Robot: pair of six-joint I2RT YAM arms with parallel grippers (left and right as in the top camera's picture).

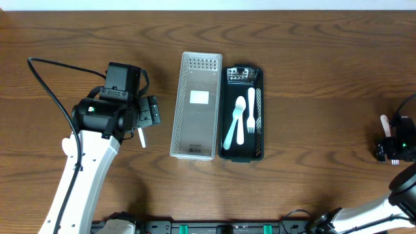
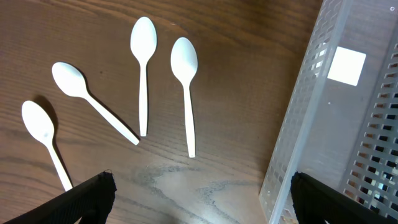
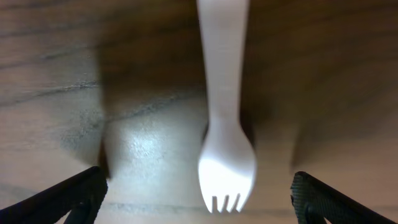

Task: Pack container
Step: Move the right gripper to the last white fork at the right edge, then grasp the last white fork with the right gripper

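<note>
A clear perforated container (image 1: 196,107) lies at the table's centre, empty except for a white label. A black container (image 1: 259,140) next to it on the right holds white cutlery (image 1: 239,120). My left gripper (image 1: 148,116) is open and empty to the left of the clear container. In the left wrist view, it (image 2: 202,199) hovers over bare wood, with several white spoons (image 2: 186,81) ahead and the clear container (image 2: 336,124) at the right. My right gripper (image 1: 390,146) is open at the far right edge. Its fingers (image 3: 199,199) straddle a white fork (image 3: 227,155) lying on the table.
The fork's handle (image 1: 385,122) shows just beyond the right gripper in the overhead view. One spoon's handle (image 1: 142,138) sticks out below the left gripper. A black cable (image 1: 52,84) runs from the left arm across the table's left side.
</note>
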